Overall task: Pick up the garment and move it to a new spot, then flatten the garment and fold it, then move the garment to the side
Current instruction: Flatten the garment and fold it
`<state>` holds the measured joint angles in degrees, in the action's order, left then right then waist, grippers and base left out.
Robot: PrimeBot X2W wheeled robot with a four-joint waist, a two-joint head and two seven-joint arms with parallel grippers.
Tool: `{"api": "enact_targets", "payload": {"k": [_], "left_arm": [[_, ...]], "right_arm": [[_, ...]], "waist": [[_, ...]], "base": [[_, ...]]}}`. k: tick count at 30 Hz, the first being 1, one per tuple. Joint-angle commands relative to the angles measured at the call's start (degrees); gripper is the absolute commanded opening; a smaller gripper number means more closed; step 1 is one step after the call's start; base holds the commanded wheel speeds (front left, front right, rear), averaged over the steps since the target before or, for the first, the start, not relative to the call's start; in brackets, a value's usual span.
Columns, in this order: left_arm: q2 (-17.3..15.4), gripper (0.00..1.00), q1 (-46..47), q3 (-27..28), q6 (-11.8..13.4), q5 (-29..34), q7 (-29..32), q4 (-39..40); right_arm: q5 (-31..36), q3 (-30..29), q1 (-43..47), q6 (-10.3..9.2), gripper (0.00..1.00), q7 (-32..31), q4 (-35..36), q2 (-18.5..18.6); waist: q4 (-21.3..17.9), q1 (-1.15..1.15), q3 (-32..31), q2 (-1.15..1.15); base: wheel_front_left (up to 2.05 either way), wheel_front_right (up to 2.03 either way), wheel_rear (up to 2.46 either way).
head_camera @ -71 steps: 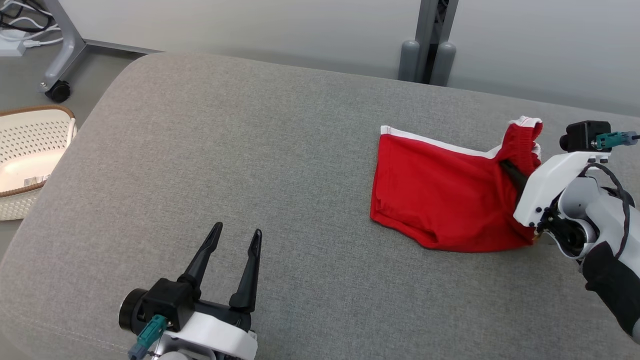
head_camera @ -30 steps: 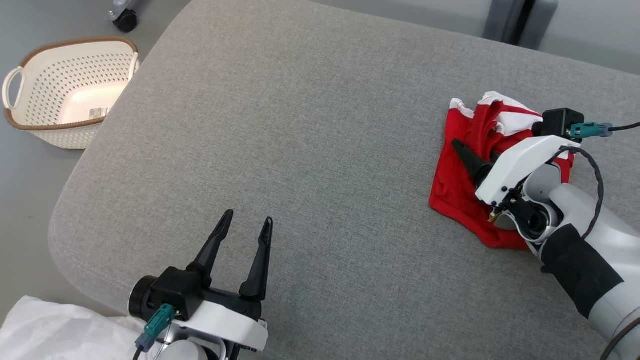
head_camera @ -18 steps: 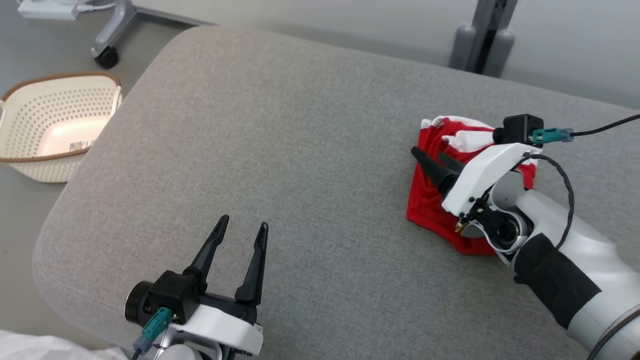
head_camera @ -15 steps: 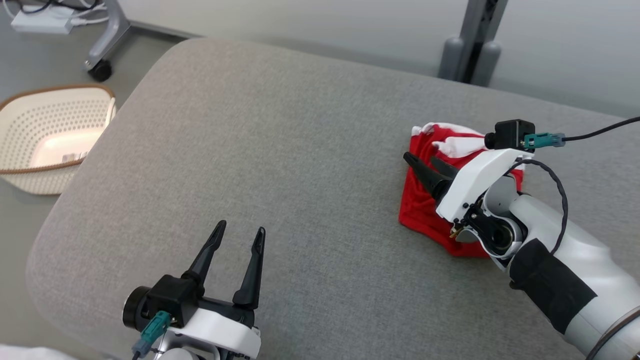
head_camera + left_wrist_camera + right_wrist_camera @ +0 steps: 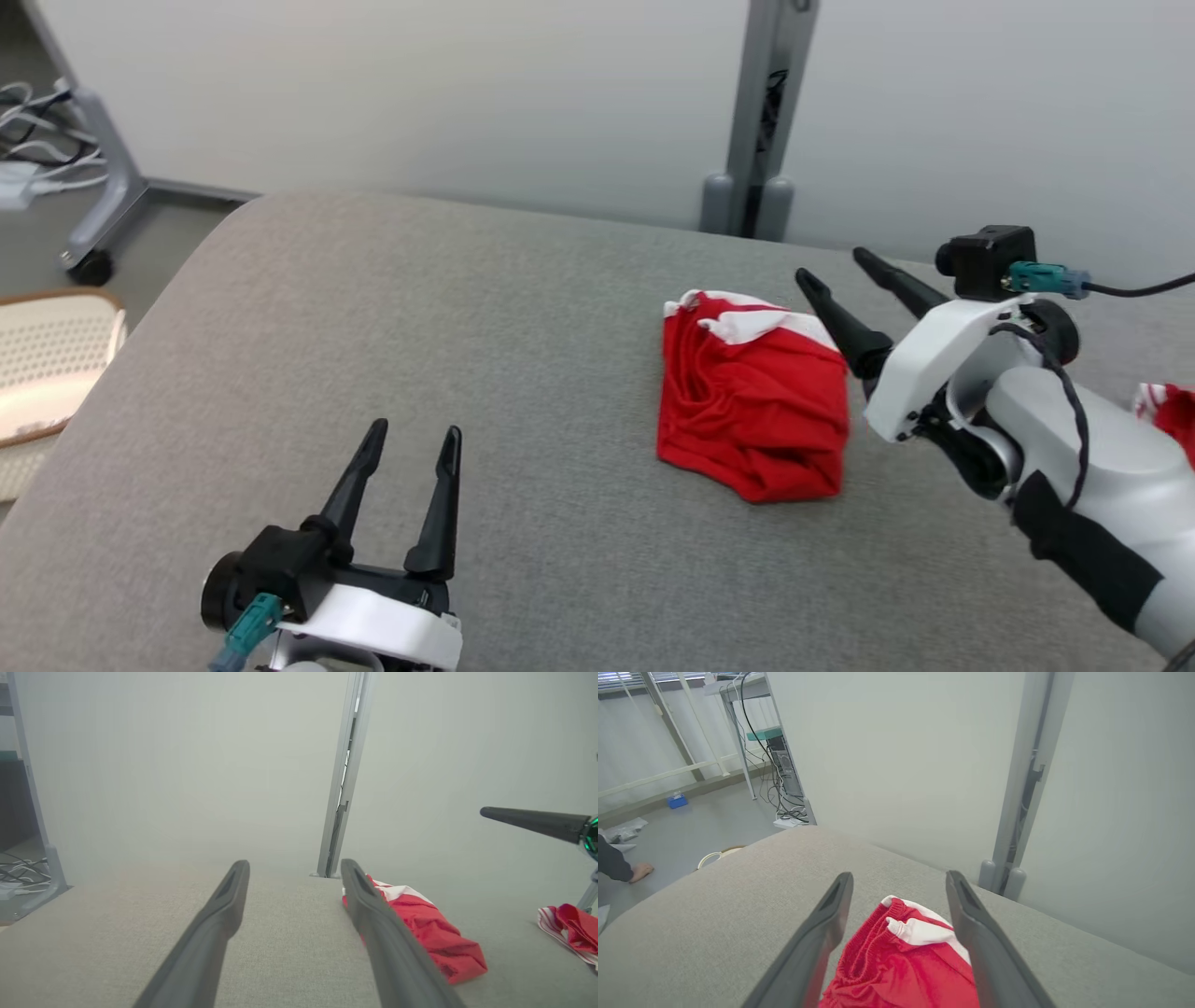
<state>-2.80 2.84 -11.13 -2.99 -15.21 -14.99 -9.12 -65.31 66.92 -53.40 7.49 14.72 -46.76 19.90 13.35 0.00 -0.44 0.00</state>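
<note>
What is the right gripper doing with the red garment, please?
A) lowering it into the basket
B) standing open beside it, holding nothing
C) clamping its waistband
B: the right gripper stands open in the air beside the red garment, which lies loose on the cushion.

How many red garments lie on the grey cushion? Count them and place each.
2. A folded red garment lies on the grey cushion, beside the right gripper. A second red-and-white one sits far right, partly hidden behind that arm.
</note>
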Motion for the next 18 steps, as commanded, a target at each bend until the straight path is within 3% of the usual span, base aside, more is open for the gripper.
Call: {"api": "enact_targets", "payload": {"k": [1, 5, 10, 18], "left_arm": [[-0.21, 1.00, 0.62, 0.78, 0.14, -0.24, -0.21, 0.57], [-0.22, 1.00, 1.04, 1.96, 0.49, -0.53, -0.21, 1.07], [-0.24, 1.00, 0.94, 3.39, 0.61, -0.87, -0.21, 1.49], [-0.22, 1.00, -0.82, 4.64, 0.91, -0.95, -0.21, 1.96]], "right_arm": [[3.49, -2.43, -0.24, 0.01, 1.00, 0.58, 1.13, 1.12], [13.08, -9.80, 2.78, 0.01, 1.00, 0.47, 4.15, 3.13], [27.91, -26.96, 12.93, 0.01, 1.00, 0.48, 12.84, 3.50], [43.91, -49.27, 33.45, 0.01, 1.00, 0.41, 27.07, -3.50]], "waist": [[-2.63, 0.00, -1.64, 0.00], [-4.52, 0.00, -2.06, 0.00], [-6.95, 0.00, -2.74, 0.00], [-9.18, 0.00, -3.42, 0.00]], "base": [[0.00, 0.00, 0.00], [0.00, 0.00, 0.00], [0.00, 0.00, 0.00], [0.00, 0.00, 0.00]]}}
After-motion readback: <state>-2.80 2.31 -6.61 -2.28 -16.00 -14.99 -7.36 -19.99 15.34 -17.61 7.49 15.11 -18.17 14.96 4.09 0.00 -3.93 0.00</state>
